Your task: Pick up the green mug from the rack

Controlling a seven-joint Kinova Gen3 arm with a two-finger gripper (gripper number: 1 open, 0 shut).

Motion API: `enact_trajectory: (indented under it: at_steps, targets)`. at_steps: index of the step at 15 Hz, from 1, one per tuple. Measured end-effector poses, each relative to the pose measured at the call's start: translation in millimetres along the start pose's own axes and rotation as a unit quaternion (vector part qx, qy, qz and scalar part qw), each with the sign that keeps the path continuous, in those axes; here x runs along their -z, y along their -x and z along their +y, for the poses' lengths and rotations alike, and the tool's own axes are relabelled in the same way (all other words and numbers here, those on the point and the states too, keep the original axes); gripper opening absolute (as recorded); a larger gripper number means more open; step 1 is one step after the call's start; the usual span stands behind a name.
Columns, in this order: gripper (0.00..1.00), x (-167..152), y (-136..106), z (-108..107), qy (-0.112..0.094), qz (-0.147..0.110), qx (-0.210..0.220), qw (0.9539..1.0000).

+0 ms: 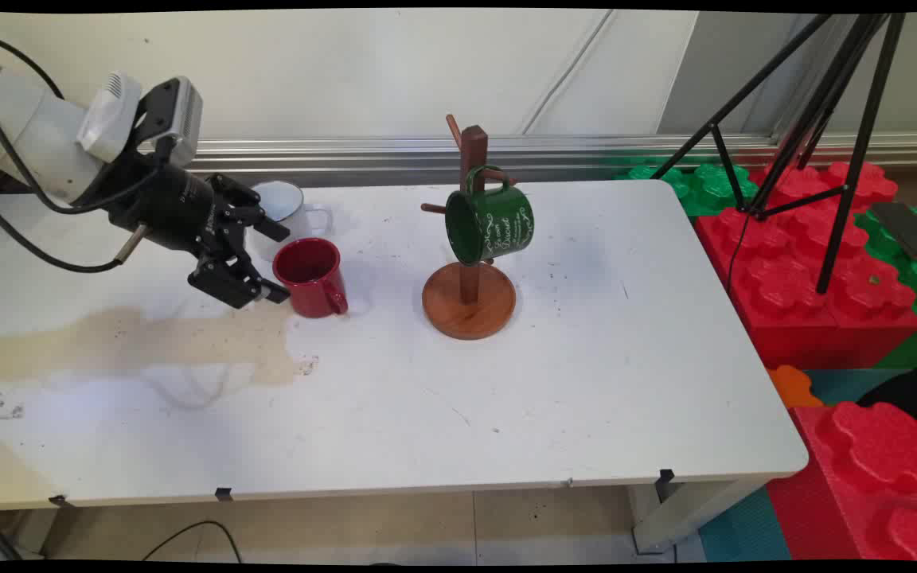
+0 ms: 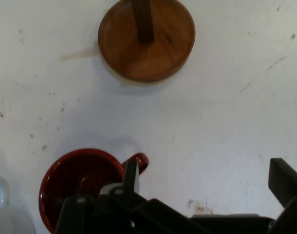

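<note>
Standing at the near edge of the tabletop (image 1: 586, 382), I see the black gripper (image 1: 282, 265) low over the left part of the surface, tilted down and pointing to the right, its two fingers spread wide apart with nothing between them. Nearest to it is a red mug (image 1: 311, 278), upright with its mouth open to the ceiling, in the left half and towards the far edge. From the side, the fingers seem to bracket the mug's left wall, one above and one below; whether either one touches it I cannot tell.

The hand view complicates that. There the gripper (image 2: 207, 178) has only bare table in its gap, and the red mug (image 2: 75, 180) sits off to one side. One finger (image 2: 131, 175) crosses the rim right by the handle, which curls out just beside the fingertip. As I judge it, the opening is not centred on the mug, and the handle is the part most likely to be caught by that finger.

A white mug (image 1: 287, 203) stands just behind the red one, nearer the far edge and partly hidden by the hand. Near the middle of the table stands a wooden mug tree (image 1: 469, 306) on a round base, with a green mug (image 1: 494, 223) hanging from a peg by its handle, well apart from the gripper. A pale brown stain (image 1: 148, 342) spreads over the left side below the hand.
</note>
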Motion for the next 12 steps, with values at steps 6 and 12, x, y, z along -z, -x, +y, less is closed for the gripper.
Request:
enact_trajectory:
  at_steps: [6, 12]
  targets:
    - [1.00, 7.4, -13.2, 3.6, 0.002, 0.028, 0.005, 0.9996]
    - [1.00, 16.9, -52.7, 13.9, 0.001, 0.088, 0.045, 0.9951]
